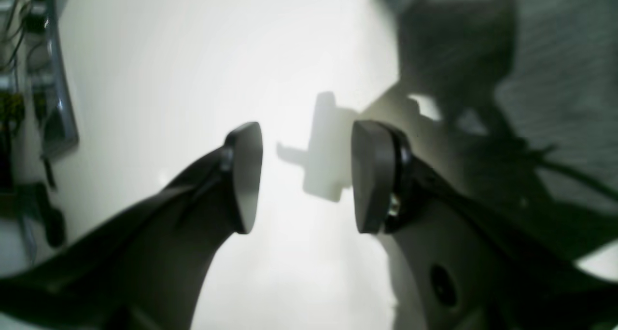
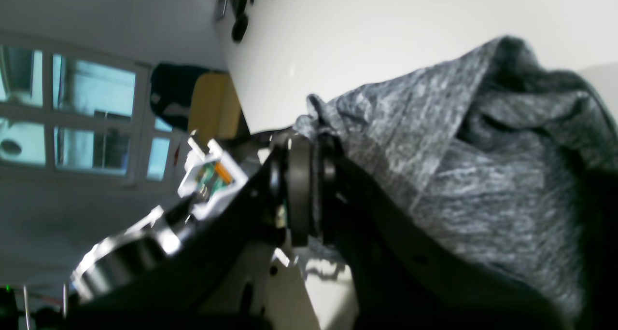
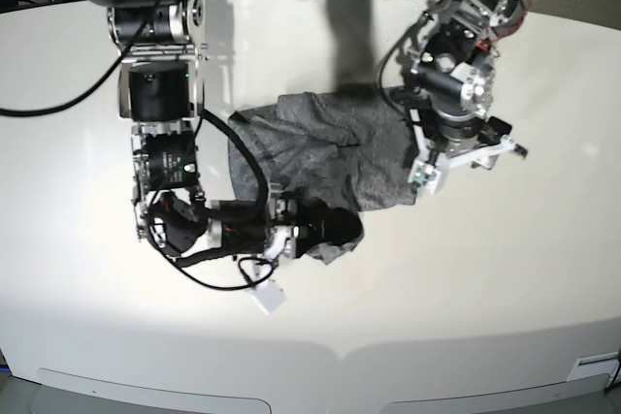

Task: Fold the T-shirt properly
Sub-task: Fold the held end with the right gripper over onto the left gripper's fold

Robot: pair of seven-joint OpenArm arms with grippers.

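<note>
Left wrist view: one left hand, two dark pads, and they're sitting clearly apart with nothing between them, just bright white tabletop showing through the gap. The shirt fills the top right corner, off to the side of the right pad, and I can't tell if it touches it. Lots of bare white surface ahead and to the left; some cables and gear crowd the far left edge.

Right wrist view: one right hand, pads pressed together with a fold of the shirt pinched between them. The rest of the grey knit bunches up and spreads off to the right of the pads, partly lifted and rumpled. White tabletop is open beyond it.

Base view: two arms, one shirt. The shirt lies crumpled around the middle of the tabletop, not flat. The right hand is at the shirt's near lower edge, gripping a bunched corner there. The left hand hangs at the shirt's right edge, right next to the cloth. Plenty of free tabletop toward the front and on the right side; the left side is taken by the right arm, and the tabletop's curved front edge is well apart from the shirt.
</note>
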